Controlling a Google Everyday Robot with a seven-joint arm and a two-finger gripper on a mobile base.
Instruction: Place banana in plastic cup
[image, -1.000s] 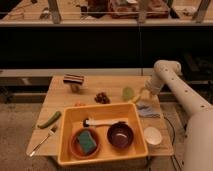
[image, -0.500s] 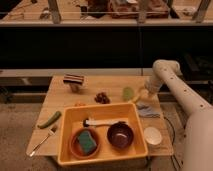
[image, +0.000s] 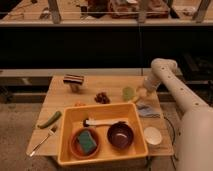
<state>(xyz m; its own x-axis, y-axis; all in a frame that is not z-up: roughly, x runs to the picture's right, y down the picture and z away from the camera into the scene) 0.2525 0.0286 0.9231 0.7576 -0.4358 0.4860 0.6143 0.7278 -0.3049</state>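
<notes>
Pale-yellow banana (image: 140, 92) sits at our end effector (image: 143, 93), just beside the plastic cup (image: 128, 93); we cannot tell its grip, and releasing here could miss the cup

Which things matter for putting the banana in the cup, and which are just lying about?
Job: pale yellow banana; pale green plastic cup; gripper, by the banana, beside the cup.
Lying about: yellow plastic tub; maroon bowl; white round cup; long green cucumber.

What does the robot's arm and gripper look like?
The arm is off-white, with smooth, thick, rounded tube segments and a bulbous elbow joint. No cables show. The gripper at its end, beside the plastic cup, looks pale too.
</notes>
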